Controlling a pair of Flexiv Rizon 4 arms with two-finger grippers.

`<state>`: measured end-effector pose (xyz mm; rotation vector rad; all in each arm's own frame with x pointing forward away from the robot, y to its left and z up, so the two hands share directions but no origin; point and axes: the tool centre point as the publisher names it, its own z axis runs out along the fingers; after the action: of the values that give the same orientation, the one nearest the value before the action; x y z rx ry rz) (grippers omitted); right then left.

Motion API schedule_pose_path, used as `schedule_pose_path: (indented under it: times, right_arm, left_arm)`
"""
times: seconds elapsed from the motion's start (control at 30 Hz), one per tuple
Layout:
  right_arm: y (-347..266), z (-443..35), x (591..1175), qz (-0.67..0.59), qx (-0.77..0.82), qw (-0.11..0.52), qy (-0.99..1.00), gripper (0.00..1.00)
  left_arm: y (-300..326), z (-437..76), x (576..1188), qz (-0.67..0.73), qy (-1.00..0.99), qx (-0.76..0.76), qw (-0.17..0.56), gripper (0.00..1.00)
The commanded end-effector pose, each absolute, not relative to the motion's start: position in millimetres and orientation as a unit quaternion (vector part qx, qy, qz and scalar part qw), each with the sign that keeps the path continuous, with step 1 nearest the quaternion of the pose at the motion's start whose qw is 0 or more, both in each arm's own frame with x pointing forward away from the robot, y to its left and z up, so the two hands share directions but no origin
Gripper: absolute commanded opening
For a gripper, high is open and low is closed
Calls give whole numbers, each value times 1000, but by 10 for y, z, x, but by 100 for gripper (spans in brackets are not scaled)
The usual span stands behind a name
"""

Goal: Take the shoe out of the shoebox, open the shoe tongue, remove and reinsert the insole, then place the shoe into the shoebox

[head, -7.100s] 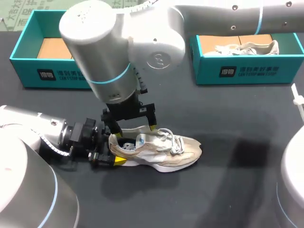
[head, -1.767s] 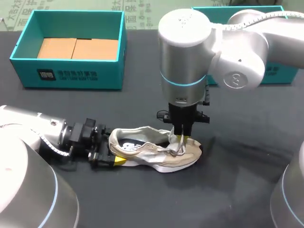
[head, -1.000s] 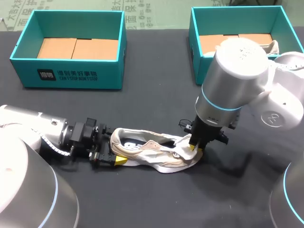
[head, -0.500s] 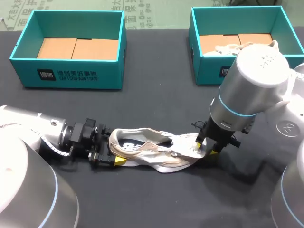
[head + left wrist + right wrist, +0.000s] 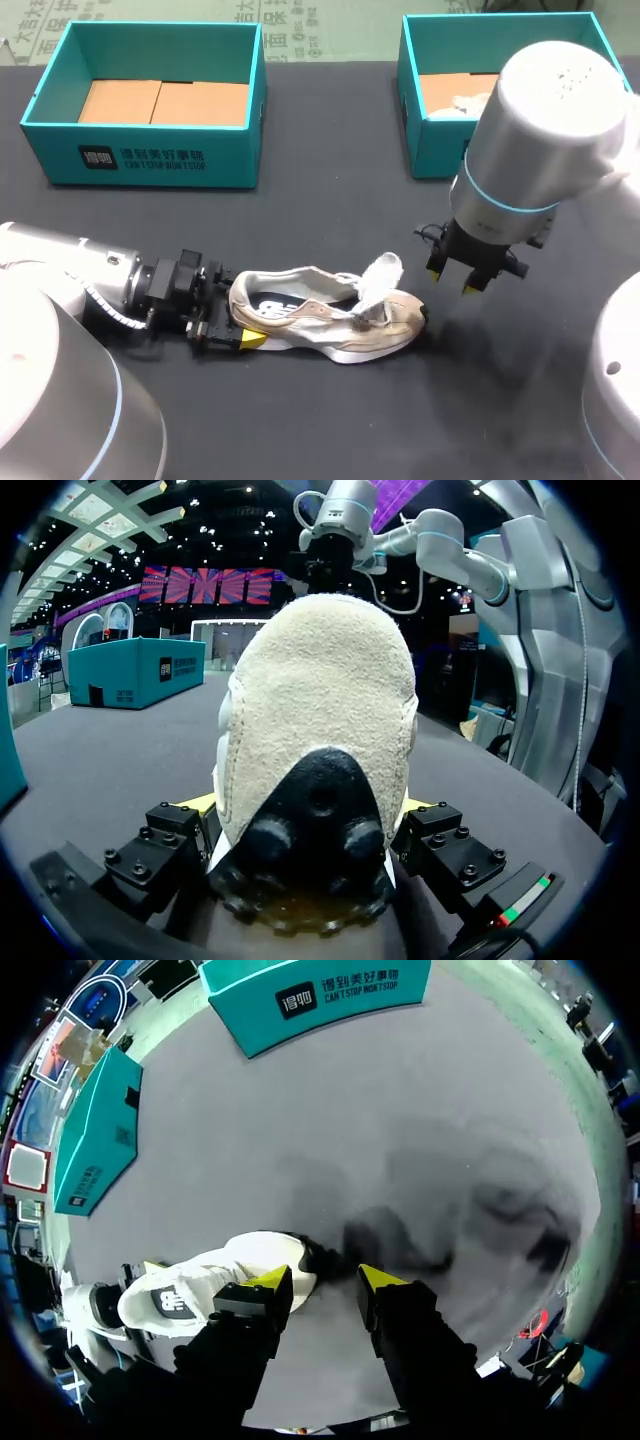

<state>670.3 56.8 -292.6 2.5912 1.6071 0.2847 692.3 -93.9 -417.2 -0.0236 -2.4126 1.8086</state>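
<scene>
A black table (image 5: 330, 200) fills the head view, with two large silver robot arms over it. The left arm (image 5: 60, 270) lies low along the lower left of the frame. The right arm (image 5: 540, 130) comes in from the right and stands tall at centre right. Two open teal shoeboxes sit along the top edge. The left shoebox (image 5: 140, 155), upper left, holds only two brown cardboard panels (image 5: 160, 102). The right shoebox (image 5: 435, 140), upper right, shows a pale shape (image 5: 470, 102), perhaps a second shoe, mostly hidden by the arm. One cream shoe (image 5: 330, 320) lies on its sole at lower centre, out of either box, toe pointing right. The left gripper (image 5: 240, 318) has its two fingers pressed against either side of the heel, likely to anchor the shoe while the other arm works on it. The right gripper (image 5: 452, 282) hangs just right of the toe and above the table, its two yellow-tipped fingers parted and gripping nothing. The tongue (image 5: 380, 272) stands up clear of the laces, which seems meant to leave the mouth wide for reaching the insole.
</scene>
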Motion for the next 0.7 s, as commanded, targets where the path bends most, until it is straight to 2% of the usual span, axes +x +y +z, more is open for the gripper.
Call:
schedule_pose_path:
  times: [0.03, 0.23, 0.37, 0.4, 0.43, 0.57, 0.7]
  right_arm:
    - [748, -2511, 6702, 78, 835, 151, 523, 45]
    - [1001, -2218, 6786, 75, 790, 202, 574, 44]
    - [1200, -2044, 6836, 73, 753, 228, 612, 33]
    - [1255, -2009, 6844, 71, 741, 235, 625, 21]
    - [1318, -1978, 6850, 68, 728, 242, 638, 0]
    - [1554, -1906, 6844, 67, 674, 250, 692, 0]
    - [1734, -1884, 6828, 76, 613, 221, 755, 0]
  left_arm:
    - [-933, -4181, 6920, 599, -799, -8, 63, 0]
    - [-933, -4181, 6920, 599, -799, -8, 63, 0]
    - [-933, -4181, 6920, 599, -799, -8, 63, 0]
    - [-933, -4181, 6920, 599, -799, -8, 63, 0]
    - [-933, -4181, 6920, 599, -799, -8, 63, 0]
    - [-933, -4181, 6920, 599, -799, -8, 63, 0]
    - [-933, -4181, 6920, 599, -799, -8, 63, 0]
